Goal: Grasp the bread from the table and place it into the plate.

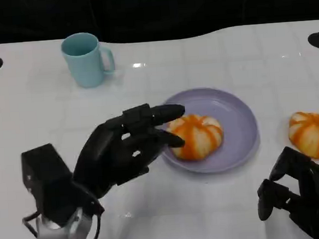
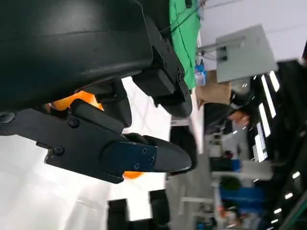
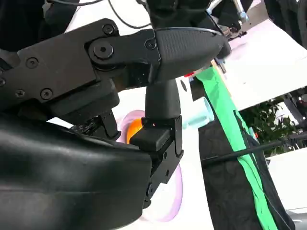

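Over on the far left of the white table, well away from the purple plate, a light blue mug stands upright, its handle turned toward the plate's side. Nearer the plate, the left hand reaches in from the lower left, its fingers spread apart and stretched out over the plate's near-left rim; the fingertips lie right at the edge of the bread, but whether they touch it I cannot tell, and the hand holds nothing. That orange-and-white striped bread sits inside the plate, on its left half. In the left wrist view the bread peeks orange from behind the black fingers. On past the plate's right rim, a second striped bread lies on the table, apart from the plate. Below it, at the lower right, the right hand hovers with fingers curled loosely inward, empty. The right wrist view catches the plate, the bread and the mug beyond the fingers.
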{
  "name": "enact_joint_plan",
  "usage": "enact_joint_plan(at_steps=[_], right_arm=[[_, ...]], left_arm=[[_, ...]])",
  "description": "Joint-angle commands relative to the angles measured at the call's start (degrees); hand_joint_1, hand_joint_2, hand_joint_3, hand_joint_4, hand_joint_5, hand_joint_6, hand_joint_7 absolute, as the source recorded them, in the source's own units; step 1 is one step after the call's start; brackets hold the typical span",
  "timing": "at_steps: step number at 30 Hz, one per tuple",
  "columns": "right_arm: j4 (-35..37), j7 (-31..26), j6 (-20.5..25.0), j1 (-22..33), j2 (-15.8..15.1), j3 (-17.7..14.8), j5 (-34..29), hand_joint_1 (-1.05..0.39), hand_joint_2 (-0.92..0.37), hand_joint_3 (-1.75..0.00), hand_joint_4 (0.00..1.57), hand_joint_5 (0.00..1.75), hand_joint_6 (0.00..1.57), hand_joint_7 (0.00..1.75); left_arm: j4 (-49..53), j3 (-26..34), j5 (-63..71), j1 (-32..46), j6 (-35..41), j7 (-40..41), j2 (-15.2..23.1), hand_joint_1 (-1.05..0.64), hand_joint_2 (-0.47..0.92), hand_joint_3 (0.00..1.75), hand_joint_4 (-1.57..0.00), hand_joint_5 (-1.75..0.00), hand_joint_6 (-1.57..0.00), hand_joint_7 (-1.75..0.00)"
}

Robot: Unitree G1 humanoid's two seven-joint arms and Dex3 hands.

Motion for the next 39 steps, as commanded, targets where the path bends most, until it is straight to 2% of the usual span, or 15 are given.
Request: enact_joint_plan(at_steps=[1, 5, 8, 10, 13, 17, 30, 39], right_arm=[[-0.76, -0.03, 0.47, 0.31, -0.84, -0.61, 0.51, -0.59, -0.92, -0.36, 0.74, 1.75, 0.58, 1.62], [-1.03, -0.12, 0.60, 0.39, -0.81, -0.66, 0.49, -0.59, -0.92, -0.35, 0.74, 1.75, 0.59, 1.62], [-0.93, 0.17, 0.31, 0.41, -0.86, -0.73, 0.42, -0.59, -0.92, -0.36, 0.74, 1.75, 0.58, 1.61], [-0.79, 0.27, 0.35, 0.35, -0.84, -0.79, 0.51, -0.58, -0.92, -0.36, 0.74, 1.75, 0.58, 1.61], [-0.84, 0.19, 0.30, 0.40, -0.78, -0.80, 0.43, -0.58, -0.92, -0.35, 0.74, 1.75, 0.59, 1.60], [-1.08, 0.23, 0.31, 0.52, -0.88, -0.74, 0.33, -0.58, -0.92, -0.35, 0.74, 1.75, 0.59, 1.60], [-2.26, 0.32, 1.01, 0.97, -1.18, -0.77, 0.55, -0.59, -0.92, -0.35, 0.75, 1.75, 0.61, 1.60], [-2.46, -0.14, 0.74, 1.01, -0.94, -0.74, 0.18, -0.58, -0.92, -0.35, 0.74, 1.75, 0.61, 1.58]], left_arm=[[-3.43, 1.42, -3.58, 4.65, 2.09, 0.03, -0.85, -0.64, 0.92, 0.38, -0.54, -1.38, -0.63, -0.86], [-5.51, 1.76, -4.39, 7.14, 3.92, 1.31, -1.56, -0.65, 0.92, 0.37, -0.54, -1.47, -0.60, -1.03], [-8.48, 2.04, -5.00, 11.85, 5.35, 5.57, -4.55, -0.64, 0.92, 0.33, -0.61, -1.65, -0.63, -1.27], [-8.73, 2.08, -5.15, 13.61, 4.27, 6.31, -6.09, -0.60, 0.92, 0.38, -0.64, -1.73, -0.56, -1.45], [-9.05, 2.32, -5.28, 15.77, 3.01, 6.94, -8.26, -0.59, 0.92, 0.38, -0.70, -1.74, -0.53, -1.60], [-9.70, 1.93, -4.59, 18.06, 2.59, 6.70, -8.78, -0.59, 0.92, 0.43, -0.75, -1.75, -0.52, -1.73], [-11.88, 2.43, -5.63, 22.49, 5.24, 6.67, -7.39, -0.55, 0.92, 0.44, -0.82, -1.75, -0.57, -1.75], [-11.47, 3.28, -6.24, 22.81, 5.72, 5.92, -7.01, -0.56, 0.92, 0.40, -0.85, -1.75, -0.59, -1.75]])
